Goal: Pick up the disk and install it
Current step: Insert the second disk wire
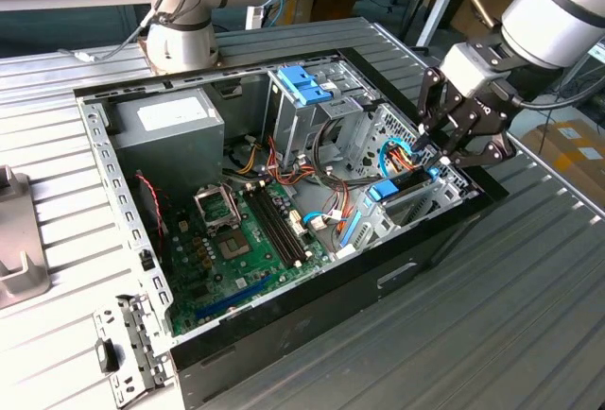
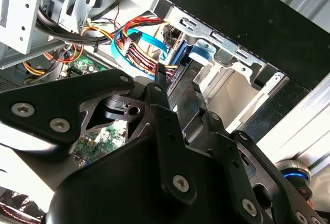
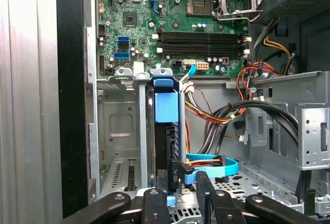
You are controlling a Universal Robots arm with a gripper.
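Inside case bay, disk [image 3: 166, 131] stands edge-up between pincer [image 3: 178, 193] fingertips; grip on it cannot be told.

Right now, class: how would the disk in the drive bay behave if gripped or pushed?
The disk looks like a rigid metal slab, so probably stiff and heavy for its size. Standing on edge in the bay, it likely slides rather than tips. Its blue plastic bracket may flex.

You won't find any text you can read here: the sticker on the power supply [image 1: 168, 115] and the marks on the motherboard [image 3: 175, 38] stay illegible.
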